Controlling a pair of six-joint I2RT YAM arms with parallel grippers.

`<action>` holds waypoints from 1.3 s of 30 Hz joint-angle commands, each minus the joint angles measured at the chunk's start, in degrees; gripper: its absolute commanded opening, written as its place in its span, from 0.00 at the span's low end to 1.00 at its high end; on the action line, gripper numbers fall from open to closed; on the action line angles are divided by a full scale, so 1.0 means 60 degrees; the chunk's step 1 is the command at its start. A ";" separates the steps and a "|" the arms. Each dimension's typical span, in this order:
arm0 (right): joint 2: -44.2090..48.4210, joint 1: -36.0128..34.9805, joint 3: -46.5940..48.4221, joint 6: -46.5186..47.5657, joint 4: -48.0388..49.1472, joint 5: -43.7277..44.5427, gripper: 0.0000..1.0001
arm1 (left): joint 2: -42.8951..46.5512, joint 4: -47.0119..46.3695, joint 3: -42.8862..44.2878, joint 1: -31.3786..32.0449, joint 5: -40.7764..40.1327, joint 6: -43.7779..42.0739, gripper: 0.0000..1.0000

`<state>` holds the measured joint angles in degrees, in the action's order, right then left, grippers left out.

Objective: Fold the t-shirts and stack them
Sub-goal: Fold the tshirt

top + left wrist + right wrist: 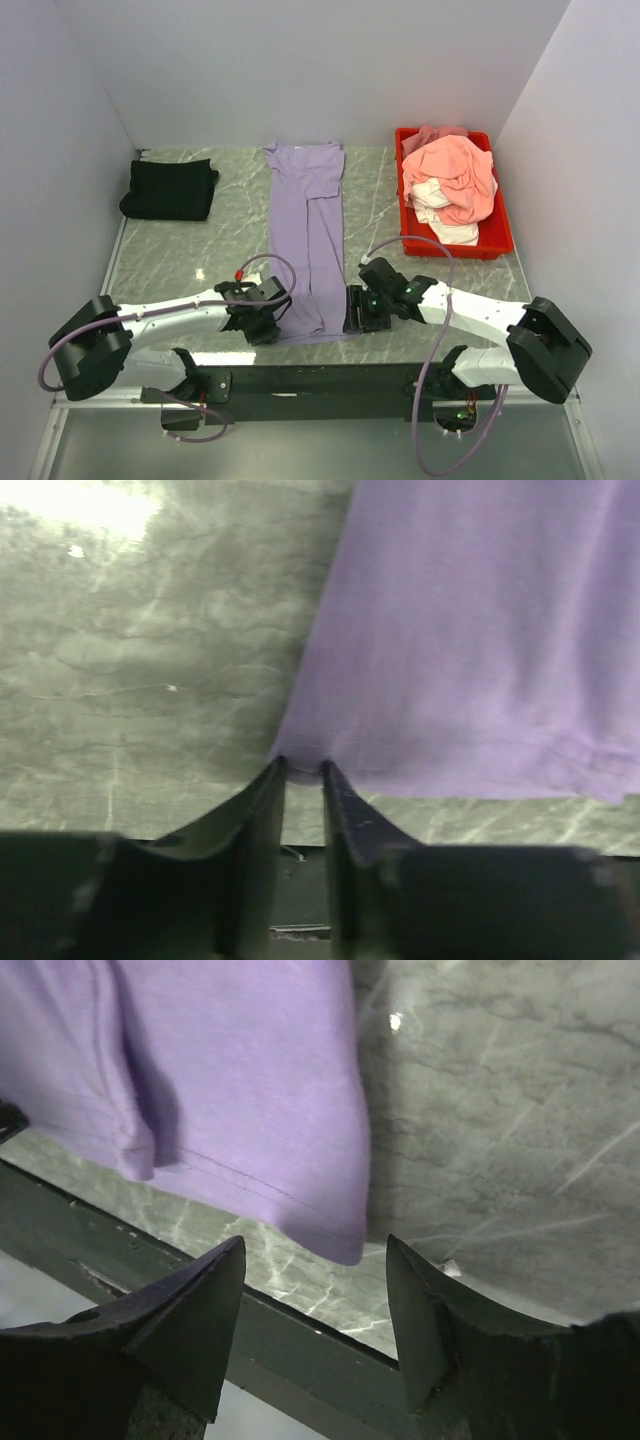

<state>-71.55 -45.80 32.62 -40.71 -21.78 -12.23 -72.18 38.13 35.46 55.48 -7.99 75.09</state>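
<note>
At ten o'clock on the table [230,250], the black t-shirt [170,188] lies as a folded block, well apart from everything else; we take it for the base of the stack. Bare marble shows between it and the lavender t-shirt [308,235], which runs from twelve to six as a long narrow strip, its hem close to the table's near edge.

At seven o'clock our left gripper [302,768] meets the near-left corner of that hem. Its jaws stand narrow, with the tips right at the cloth, but we cannot tell whether the corner is pinched. At five o'clock our right gripper [315,1250] has its jaws wide on either side of the near-right corner, with the cloth between them not yet pinched.

We judge both claws sit at the hem corners so that the hem can be lifted and carried toward twelve, halving the strip. The table's edge lies just behind the fingers, so there is little room to come in low.

At two o'clock the red tray [502,240] holds the salmon-pink t-shirt [455,170] crumpled over the white t-shirt [445,215], apart from the strip.
</note>
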 commanded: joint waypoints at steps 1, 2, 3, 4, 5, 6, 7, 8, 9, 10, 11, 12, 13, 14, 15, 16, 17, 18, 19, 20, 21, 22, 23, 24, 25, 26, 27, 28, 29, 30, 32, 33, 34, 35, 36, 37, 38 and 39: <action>-0.0116 -0.0115 -0.0017 -0.0275 -0.0061 0.0353 0.64 | -0.0128 0.0340 0.0037 0.0040 -0.0134 0.0024 0.26; -0.0116 -0.0130 -0.0060 -0.0305 -0.0047 0.0368 0.64 | -0.0113 0.0325 -0.0007 0.0054 -0.0104 0.0024 0.24; -0.0145 -0.0145 -0.0104 -0.0378 -0.0003 0.0325 0.63 | -0.0099 0.0310 -0.0036 0.0040 -0.0075 0.0024 0.23; -0.0175 -0.0159 -0.0119 -0.0422 0.0084 0.0310 0.63 | -0.0026 0.0281 -0.0123 0.0054 -0.0046 0.0039 0.21; -0.0276 -0.0174 -0.0134 -0.0480 0.0114 0.0281 0.63 | -0.0025 0.0208 -0.0168 0.0040 -0.0031 0.0039 0.17; -0.0321 -0.0189 -0.0120 -0.0495 0.0143 0.0266 0.63 | -0.0025 0.0164 -0.0197 0.0040 -0.0031 0.0039 0.15; -0.0365 -0.0203 -0.0134 -0.0510 0.0187 0.0237 0.62 | -0.0025 0.0120 -0.0241 0.0054 0.0013 0.0039 0.14; -0.0481 -0.0247 -0.0105 -0.0554 0.0231 0.0222 0.62 | -0.0054 0.0062 -0.0271 0.0054 0.0028 0.0024 0.08; -0.0540 -0.0291 -0.0090 -0.0569 0.0217 0.0193 0.59 | -0.0084 0.0003 -0.0285 0.0040 0.0042 0.0039 0.04; -0.0570 -0.0335 -0.0076 -0.0598 0.0173 0.0178 0.57 | -0.0156 -0.0026 -0.0329 0.0040 0.0071 0.0010 0.01; -0.0599 -0.0408 -0.0047 -0.0627 0.0130 0.0178 0.56 | -0.0186 -0.0056 -0.0344 0.0054 0.0130 0.0009 0.01; -0.0614 -0.0466 -0.0046 -0.0685 0.0086 0.0221 0.53 | -0.0215 -0.0085 -0.0373 0.0054 0.0145 0.0024 0.01; -0.0614 -0.0511 -0.0061 -0.0700 0.0100 0.0323 0.52 | -0.0187 -0.0114 -0.0431 0.0040 0.0174 0.0010 0.01; -0.0658 -0.0540 -0.0075 -0.0744 0.0158 0.0353 0.49 | -0.0172 -0.0129 -0.0475 0.0040 0.0189 0.0024 0.01; -0.0687 -0.0569 -0.0090 -0.0774 0.0216 0.0339 0.42 | -0.0114 -0.0216 -0.0505 0.0040 0.0218 0.0010 0.01; -0.0746 -0.0584 -0.0105 -0.0803 0.0246 0.0324 0.38 | -0.0012 -0.0246 -0.0520 0.0040 0.0247 0.0009 0.01; -0.0775 -0.0613 -0.0105 -0.0832 0.0319 0.0324 0.29 | 0.0062 -0.0276 -0.0563 0.0040 0.0262 -0.0005 0.01; -0.0862 -0.0672 -0.0105 -0.0876 0.0305 0.0353 0.16 | 0.0121 -0.0305 -0.0593 0.0054 0.0306 -0.0005 0.01; -0.0863 -0.0701 -0.0119 -0.0891 0.0305 0.0397 0.11 | 0.0237 -0.0349 -0.0651 0.0054 0.0335 -0.0005 0.00; -0.0834 -0.0745 -0.0105 -0.0891 0.0305 0.0456 0.06 | 0.0296 -0.0320 -0.0666 0.0054 0.0335 0.0024 0.01; -0.0805 -0.0789 -0.0105 -0.0891 0.0290 0.0500 0.00 | 0.0355 -0.0291 -0.0695 0.0054 0.0335 0.0053 0.00; -0.0747 -0.0876 -0.0119 -0.0891 0.0261 0.0529 0.00 | 0.0486 -0.0276 -0.0739 0.0040 0.0335 0.0068 0.01; -0.0645 -0.0950 -0.0120 -0.0862 0.0232 0.0500 0.00 | 0.0574 -0.0261 -0.0754 0.0054 0.0350 0.0083 0.01; -0.0557 -0.1023 -0.0134 -0.0862 0.0232 0.0457 0.00 | 0.0648 -0.0261 -0.0783 0.0069 0.0365 0.0097 0.01; -0.0469 -0.1227 -0.0163 -0.0876 0.0217 0.0413 0.00 | 0.0837 -0.0247 -0.0842 0.0055 0.0394 0.0112 0.01; -0.0294 -0.1330 -0.0207 -0.0905 0.0231 0.0369 0.00 | 0.0941 -0.0218 -0.0871 0.0069 0.0423 0.0112 0.01; -0.0191 -0.1462 -0.0222 -0.0949 0.0217 0.0325 0.00 | 0.1058 -0.0188 -0.0900 0.0069 0.0452 0.0127 0.01; -0.0102 -0.1594 -0.0237 -0.1008 0.0173 0.0339 0.00 | 0.1320 -0.0144 -0.0930 0.0084 0.0482 0.0156 0.01; 0.0072 -0.1740 -0.0251 -0.1081 0.0086 0.0339 0.00 | 0.1467 -0.0100 -0.0945 0.0142 0.0496 0.0199 0.00; 0.0161 -0.1828 -0.0251 -0.1125 0.0027 0.0339 0.00 | 0.1614 0.0074 -0.0945 0.0171 0.0482 0.0243 0.01; 0.0468 -0.1917 -0.0208 -0.1169 -0.0177 0.0426 0.00 | 0.2112 0.0192 -0.0916 0.0244 0.0467 0.0302 0.01; 0.0586 -0.1917 -0.0178 -0.1155 -0.0251 0.0514 0.00 | 0.2287 0.0251 -0.0930 0.0259 0.0453 0.0331 0.01; 0.0703 -0.1917 -0.0149 -0.1140 -0.0310 0.0732 0.00 | 0.2594 0.0266 -0.0930 0.0260 0.0424 0.0346 0.00; 0.0893 -0.1917 0.0011 -0.1068 -0.0484 0.0894 0.00 | 0.2727 0.0295 -0.0916 0.0260 0.0264 0.0375 0.01; 0.0982 -0.1917 0.0114 -0.1038 -0.0573 0.0983 0.00 | 0.2830 0.0339 -0.0872 0.0274 0.0190 0.0390 0.01; 0.1040 -0.1903 0.0231 -0.0994 -0.0647 0.1070 0.00 | 0.2991 0.0354 -0.0741 0.0260 0.0160 0.0419 0.01; 0.1143 -0.1888 0.0464 -0.0921 -0.0836 0.1390 0.00 | 0.3065 0.0311 -0.0667 0.0260 0.0087 0.0376 0.01; 0.1173 -0.1844 0.0582 -0.0877 -0.0925 0.1524 0.00 | 0.3109 0.0238 -0.0594 0.0260 -0.0044 0.0332 0.01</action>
<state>-66.54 -56.86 32.42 -46.61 -24.32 -7.42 -54.87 39.05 30.09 56.77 -6.07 76.31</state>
